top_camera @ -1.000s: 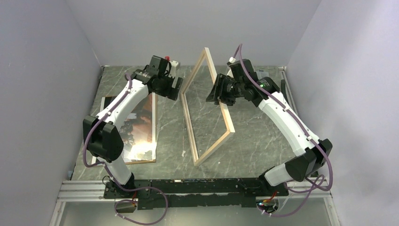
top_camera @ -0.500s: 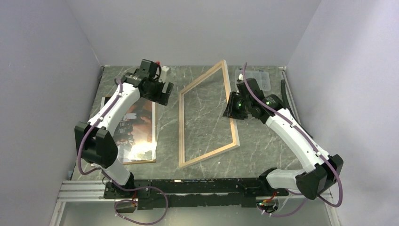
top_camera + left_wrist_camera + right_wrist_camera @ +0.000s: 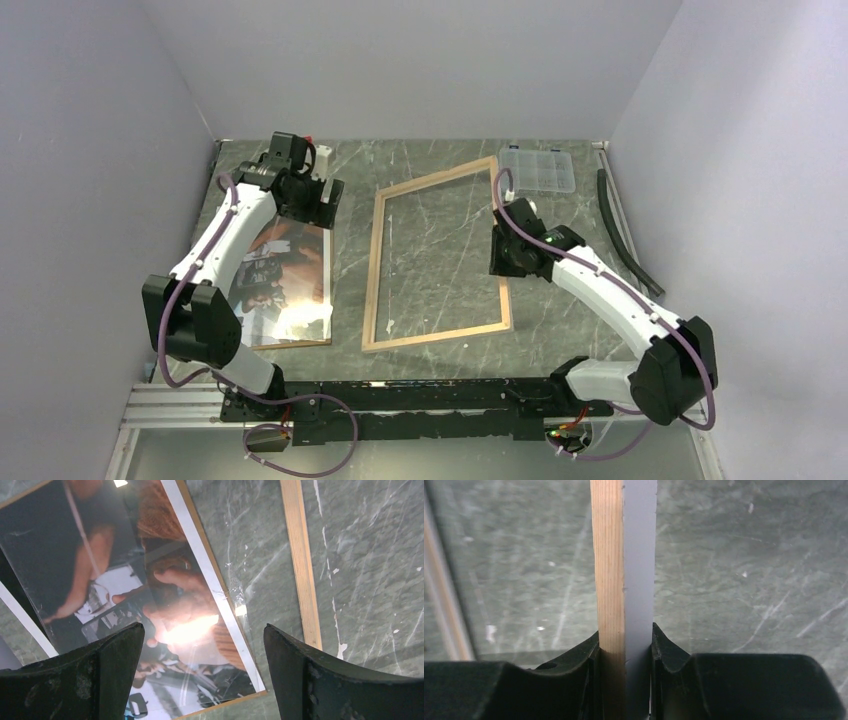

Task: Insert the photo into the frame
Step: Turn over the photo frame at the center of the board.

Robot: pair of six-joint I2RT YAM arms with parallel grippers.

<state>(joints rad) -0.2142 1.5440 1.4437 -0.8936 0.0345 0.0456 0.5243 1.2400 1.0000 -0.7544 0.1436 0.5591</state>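
The frame [image 3: 372,270] lies nearly flat at the table's middle, light wood back up, and the table shows through its open middle. My right gripper [image 3: 502,250] is shut on its right rail; in the right wrist view the wood-and-white rail [image 3: 624,555] is pinched between the jaws [image 3: 624,650]. The photo [image 3: 285,280] lies picture-up on the brown backing panel [image 3: 295,343] at the left. My left gripper [image 3: 320,205] is open and empty above the photo's far right part. The left wrist view shows the photo [image 3: 125,580], the frame's left rail [image 3: 300,565] and the open gripper [image 3: 202,670].
A clear plastic compartment box [image 3: 537,172] sits at the back right, just beyond the frame's far corner. A black strip [image 3: 625,235] lies along the right wall. A small white part with a red top [image 3: 318,160] sits on my left gripper. Walls close in on three sides.
My right gripper has lowered the frame from standing on edge to nearly flat, moving right and nearer. My left arm has swung left to above the photo.
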